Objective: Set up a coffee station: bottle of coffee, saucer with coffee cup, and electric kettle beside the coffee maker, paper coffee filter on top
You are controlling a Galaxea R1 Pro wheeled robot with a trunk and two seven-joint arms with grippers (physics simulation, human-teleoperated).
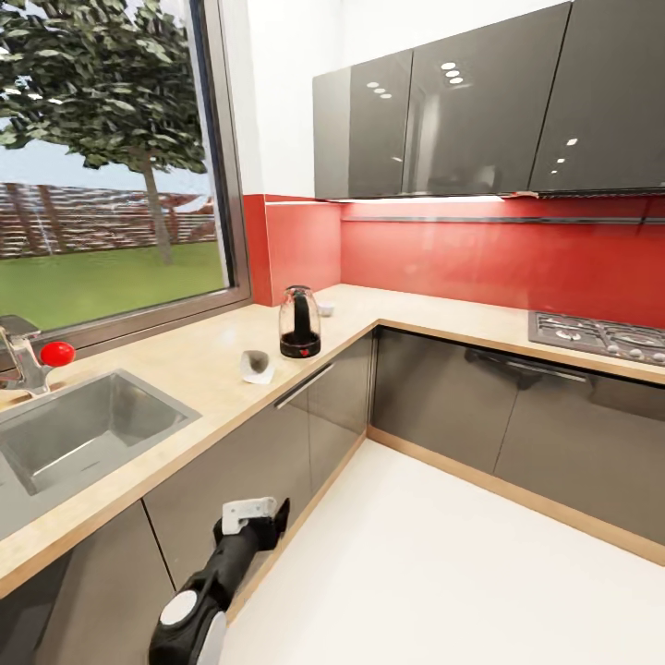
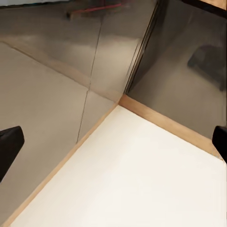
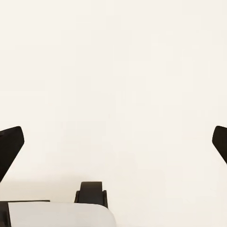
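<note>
red backsplash (image 1: 499, 263), glossy grey wall cabinets (image 1: 453, 111), big window (image 1: 102, 175), white floor (image 1: 443, 573)

You won't find any readable text, label, brand or number here. The nearest thing to a sign is a small red mark on the electric kettle (image 1: 299, 322) base, too small to read.

Kettle: rounded clear glass electric kettle (image 1: 299, 322), black base, upright on light wood-coloured kitchen countertop (image 1: 199, 356), well beyond left gripper (image 1: 263, 519).
Filter: white paper coffee filter (image 1: 256, 366) on its side, just beside kettle, nearer the gripper.

Light wood-look kitchen countertop (image 1: 212, 356), glossy grey cabinet fronts (image 1: 434, 397), clear glass electric kettle (image 1: 299, 322), brushed metal sink (image 1: 83, 434)
</note>
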